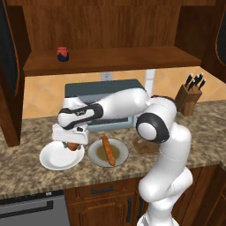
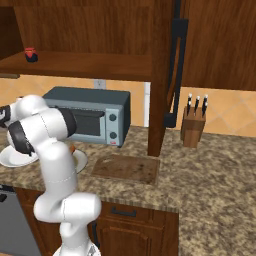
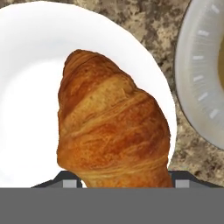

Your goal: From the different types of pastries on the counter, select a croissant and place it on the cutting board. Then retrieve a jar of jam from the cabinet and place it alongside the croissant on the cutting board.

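Claw (image 1: 72, 145) straddles croissant (image 3: 111, 127) on white plate (image 1: 53, 160); baguette (image 1: 108, 150) beside.

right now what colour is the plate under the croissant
Plain white plate beneath the golden-brown croissant; clearest in the hand view.

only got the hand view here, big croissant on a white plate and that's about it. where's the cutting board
Observer: The cutting board lies flat on the counter in front of the knife block, to the right of the toaster oven.
Operator: anything on it
Observer: Nothing; its top is bare in the right base view.
Operator: what's that grey rim on my right
Observer: A second plate, holding the long thin bread stick, beside the white plate with the croissant.
Operator: and the jam
Observer: The jar of jam stands on the cabinet shelf, toward its left end, above the oven.
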You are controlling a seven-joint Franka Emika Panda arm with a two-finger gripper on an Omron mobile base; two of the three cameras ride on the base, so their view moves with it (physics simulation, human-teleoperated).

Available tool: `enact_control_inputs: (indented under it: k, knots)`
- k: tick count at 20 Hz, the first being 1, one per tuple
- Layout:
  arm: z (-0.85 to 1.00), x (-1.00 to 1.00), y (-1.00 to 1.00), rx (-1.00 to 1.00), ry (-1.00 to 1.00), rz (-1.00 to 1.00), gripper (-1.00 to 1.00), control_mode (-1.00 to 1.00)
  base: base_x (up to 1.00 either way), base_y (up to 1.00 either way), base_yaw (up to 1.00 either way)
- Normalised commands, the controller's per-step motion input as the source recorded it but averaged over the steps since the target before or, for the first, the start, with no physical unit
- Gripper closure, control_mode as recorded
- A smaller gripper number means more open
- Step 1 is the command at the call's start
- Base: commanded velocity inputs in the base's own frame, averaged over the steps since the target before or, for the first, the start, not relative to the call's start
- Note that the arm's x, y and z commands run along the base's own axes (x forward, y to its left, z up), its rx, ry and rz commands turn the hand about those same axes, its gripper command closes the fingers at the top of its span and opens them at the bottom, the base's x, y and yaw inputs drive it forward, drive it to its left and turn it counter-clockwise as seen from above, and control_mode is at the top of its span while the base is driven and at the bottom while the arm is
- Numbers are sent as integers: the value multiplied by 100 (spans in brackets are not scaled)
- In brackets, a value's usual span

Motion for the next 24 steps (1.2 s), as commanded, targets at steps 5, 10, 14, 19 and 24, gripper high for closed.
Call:
enact_control_inputs:
  k: [5, 10, 14, 19, 24]
  knots:
    - [48, 0, -3, 0, -8, -4, 100, -100, 0, 0, 0]
    - [14, 0, -28, 0, -5, -9, 100, -100, 0, 0, 0]
    - [3, 0, -51, 0, -2, -10, 100, -100, 0, 0, 0]
    - [0, 0, -56, 0, -1, -10, 100, -100, 0, 0, 0]
    - [0, 0, -48, 0, -2, -5, 100, -100, 0, 0, 0]
